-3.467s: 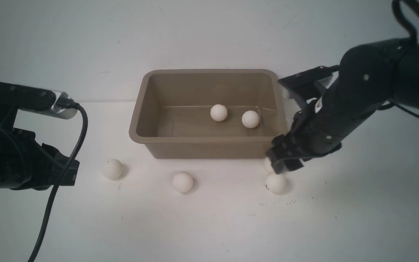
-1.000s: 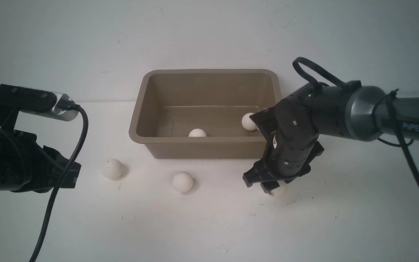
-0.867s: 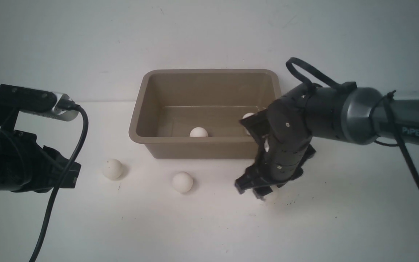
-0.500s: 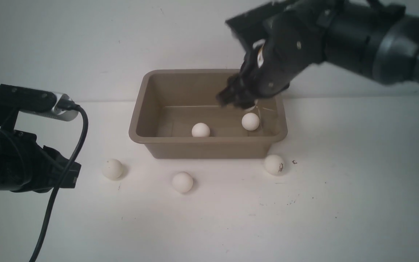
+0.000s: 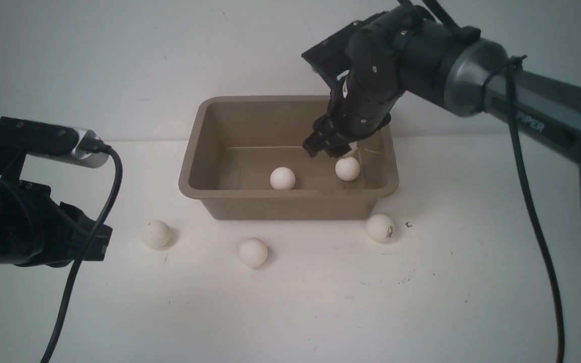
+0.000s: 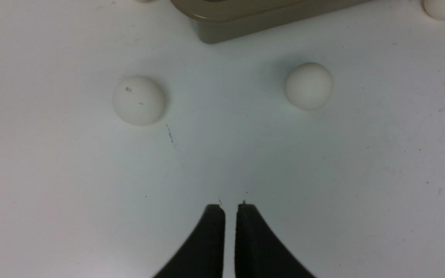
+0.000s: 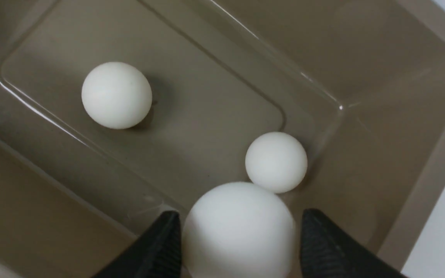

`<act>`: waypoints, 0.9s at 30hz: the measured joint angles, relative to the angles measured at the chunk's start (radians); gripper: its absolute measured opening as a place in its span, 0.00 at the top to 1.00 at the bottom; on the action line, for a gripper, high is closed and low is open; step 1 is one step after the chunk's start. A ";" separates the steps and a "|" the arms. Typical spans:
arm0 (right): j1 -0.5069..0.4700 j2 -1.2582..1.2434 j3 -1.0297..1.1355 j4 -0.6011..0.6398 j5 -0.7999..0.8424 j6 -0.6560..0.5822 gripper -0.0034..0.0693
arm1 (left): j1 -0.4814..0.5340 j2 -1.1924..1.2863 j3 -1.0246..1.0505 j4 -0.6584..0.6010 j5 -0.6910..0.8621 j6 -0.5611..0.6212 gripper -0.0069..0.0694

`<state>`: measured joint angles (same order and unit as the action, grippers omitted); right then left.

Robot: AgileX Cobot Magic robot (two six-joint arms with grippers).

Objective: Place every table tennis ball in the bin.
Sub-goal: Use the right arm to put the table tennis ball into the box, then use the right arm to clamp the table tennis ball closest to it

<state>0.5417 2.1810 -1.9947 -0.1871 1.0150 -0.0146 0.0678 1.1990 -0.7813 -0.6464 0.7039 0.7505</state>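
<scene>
This looks like the release step. The right jaws hang over the bin (image 5: 290, 204), closed on one table tennis ball (image 7: 240, 227), held between them. Two balls (image 5: 282, 178) (image 5: 347, 168) lie beneath them in the bin. Three balls (image 5: 156, 234) (image 5: 252, 252) (image 5: 380, 228) sit on the bench (image 5: 472, 282), beyond the left jaws, which are nearly closed and empty. That makes six balls and one bin. The next move probably calls for releasing the ball, lifting clear and fetching another.

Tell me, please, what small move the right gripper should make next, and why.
Probably open the right gripper a touch wider where it is. It hangs over the bin, and the ball sits between its jaws with barely a gap beside it, so it may not have dropped free yet. Two balls already lie on the bin's floor below.
</scene>
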 joint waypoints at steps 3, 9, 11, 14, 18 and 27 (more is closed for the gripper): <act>0.000 -0.003 -0.006 -0.004 0.016 0.015 0.35 | 0.000 0.000 0.000 0.000 0.000 0.000 0.87; -0.012 -0.122 -0.007 -0.039 0.094 -0.002 0.34 | 0.000 0.000 0.000 0.000 0.000 0.000 0.87; -0.033 -0.183 -0.002 -0.040 0.108 -0.002 0.34 | 0.000 0.000 0.000 0.000 0.000 0.000 0.87; -0.090 -0.302 0.046 -0.041 0.110 -0.002 0.34 | 0.000 0.000 0.000 0.000 0.000 0.000 0.87; -0.168 -0.438 0.239 -0.026 0.090 -0.003 0.34 | 0.000 0.000 0.000 0.000 0.000 0.001 0.87; -0.183 -0.469 0.662 0.142 -0.154 -0.006 0.34 | 0.000 0.000 0.000 0.000 0.000 0.007 0.87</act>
<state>0.3590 1.7121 -1.3330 -0.0453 0.8606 -0.0210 0.0678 1.1990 -0.7813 -0.6464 0.7039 0.7572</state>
